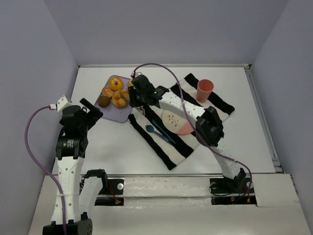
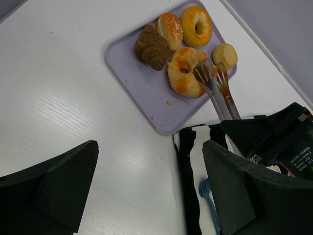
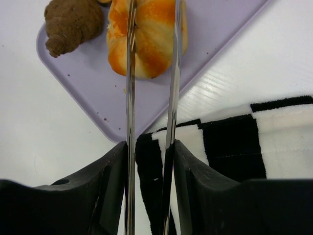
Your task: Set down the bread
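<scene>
Several breads lie on a lilac tray (image 1: 117, 111): a brown croissant (image 2: 152, 47), a sugared bun (image 2: 170, 29), a ring donut (image 2: 196, 25), a small roll (image 2: 224, 55) and an orange-glazed bread (image 2: 183, 81). My right gripper (image 3: 149, 161) is shut on a pair of metal tongs (image 3: 130, 98). The tongs' forked tips (image 2: 210, 73) sit on the orange-glazed bread (image 3: 149, 39), which rests on the tray (image 3: 93, 88). My left gripper (image 2: 146, 186) hangs open over bare table, left of the tray, with nothing between its fingers.
A black-and-white striped cloth (image 1: 171, 152) lies right of the tray. On it are a pink plate (image 1: 177, 122), a blue spoon (image 1: 159, 132) and an orange cup (image 1: 205, 89). Walls close the table in at the back and sides.
</scene>
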Tool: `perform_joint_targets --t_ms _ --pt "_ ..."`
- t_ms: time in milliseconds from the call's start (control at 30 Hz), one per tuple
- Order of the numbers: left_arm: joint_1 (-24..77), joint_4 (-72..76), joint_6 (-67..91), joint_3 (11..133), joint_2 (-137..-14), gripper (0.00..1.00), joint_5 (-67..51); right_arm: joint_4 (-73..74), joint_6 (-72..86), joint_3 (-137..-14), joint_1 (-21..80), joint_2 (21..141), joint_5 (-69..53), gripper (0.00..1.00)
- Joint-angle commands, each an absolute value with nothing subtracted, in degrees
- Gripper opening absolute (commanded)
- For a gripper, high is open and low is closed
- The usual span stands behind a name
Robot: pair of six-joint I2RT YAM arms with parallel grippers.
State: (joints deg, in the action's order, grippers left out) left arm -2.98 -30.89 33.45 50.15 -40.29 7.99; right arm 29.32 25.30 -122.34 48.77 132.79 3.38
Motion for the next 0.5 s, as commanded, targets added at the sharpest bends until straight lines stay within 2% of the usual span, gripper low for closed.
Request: perform_joint_targets --t_ms 0,100,233,433,467 --pt "-3.5 -29.0 32.1 49.8 -39.9 0.99 6.9 27.1 24.4 -127.1 48.7 128.9 3.3 0.33" --pt "-3.4 -28.9 31.8 49.7 -39.9 0.99 6.5 25.8 24.3 -125.8 48.7 125.9 5.3 0.31" --pt "-3.5 -28.8 31.7 49.7 -40.6 0.99 6.3 21.3 23.9 -115.3 48.7 114.4 7.1 0.3" --pt "-3.5 -29.1 31.6 49.9 -41.7 0.99 5.8 16.8 25.3 -88.3 47.5 95.0 12.7 0.29" --pt "-3.5 -29.2 31.6 49.9 -41.7 0.99 5.9 16.9 26.4 -81.0 47.5 88.8 14.1 0.29"
